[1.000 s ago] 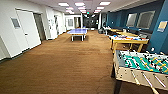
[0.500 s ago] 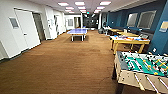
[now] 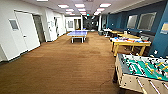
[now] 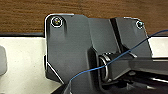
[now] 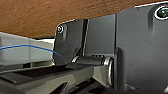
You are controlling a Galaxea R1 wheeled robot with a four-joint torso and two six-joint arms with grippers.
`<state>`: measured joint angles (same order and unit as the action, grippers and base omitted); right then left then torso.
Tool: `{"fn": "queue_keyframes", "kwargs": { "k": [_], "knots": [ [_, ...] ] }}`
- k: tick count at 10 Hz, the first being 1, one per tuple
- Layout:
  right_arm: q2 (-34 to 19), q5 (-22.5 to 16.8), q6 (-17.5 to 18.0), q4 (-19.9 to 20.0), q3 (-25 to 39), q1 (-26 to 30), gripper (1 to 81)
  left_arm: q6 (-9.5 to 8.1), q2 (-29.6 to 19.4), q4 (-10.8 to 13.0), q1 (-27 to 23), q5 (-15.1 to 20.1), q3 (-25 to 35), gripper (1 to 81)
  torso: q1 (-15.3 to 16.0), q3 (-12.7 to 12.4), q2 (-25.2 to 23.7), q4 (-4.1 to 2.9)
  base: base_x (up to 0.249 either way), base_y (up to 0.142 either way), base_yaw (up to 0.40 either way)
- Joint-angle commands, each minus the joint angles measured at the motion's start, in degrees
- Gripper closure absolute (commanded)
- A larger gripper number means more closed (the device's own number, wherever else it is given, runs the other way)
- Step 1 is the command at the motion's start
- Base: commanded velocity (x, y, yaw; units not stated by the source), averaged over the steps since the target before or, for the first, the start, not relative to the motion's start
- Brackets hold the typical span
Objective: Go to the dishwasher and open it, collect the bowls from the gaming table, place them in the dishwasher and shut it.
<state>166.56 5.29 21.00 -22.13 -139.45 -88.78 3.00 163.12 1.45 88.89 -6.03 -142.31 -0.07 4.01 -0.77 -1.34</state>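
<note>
A long room with brown carpet (image 3: 65, 65) stretches ahead, a foosball table (image 3: 142, 71) close on the right and a blue ping-pong table (image 3: 78, 33) far down the middle. The gaming table (image 3: 130, 43), a yellow-legged bench, stands against the blue wall (image 3: 160, 42) beyond the foosball table, with small blue and orange-red things on top that may be the bowls (image 3: 117, 38), too blurred to tell. It lies well away from the arms, and whether either set of fingers is spread or pressed together I cannot tell.

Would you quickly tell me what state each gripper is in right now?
Left gripper: cannot be told.
Right gripper: cannot be told.
</note>
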Motion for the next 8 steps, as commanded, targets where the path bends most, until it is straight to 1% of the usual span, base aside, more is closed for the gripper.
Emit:
{"fn": "queue_keyframes", "kwargs": {
  "k": [1, 8],
  "knots": [
    [-0.59, -2.39, -0.17, -0.73, 0.42, 3.13, 1.0, 0.08, -0.42, -0.31, -2.89, 2.87, 0.63, 1.0, 0.07, 0.00, 0.00, 0.00, 0.165, 0.000, 0.000],
    [-0.42, -2.39, -0.70, -0.64, -0.02, 3.04, 1.0, 0.08, -0.16, -0.31, -2.89, 2.87, 0.63, 1.0, 0.15, 0.02, 0.05, 0.00, 0.165, 0.000, 0.000]
  ]
}}
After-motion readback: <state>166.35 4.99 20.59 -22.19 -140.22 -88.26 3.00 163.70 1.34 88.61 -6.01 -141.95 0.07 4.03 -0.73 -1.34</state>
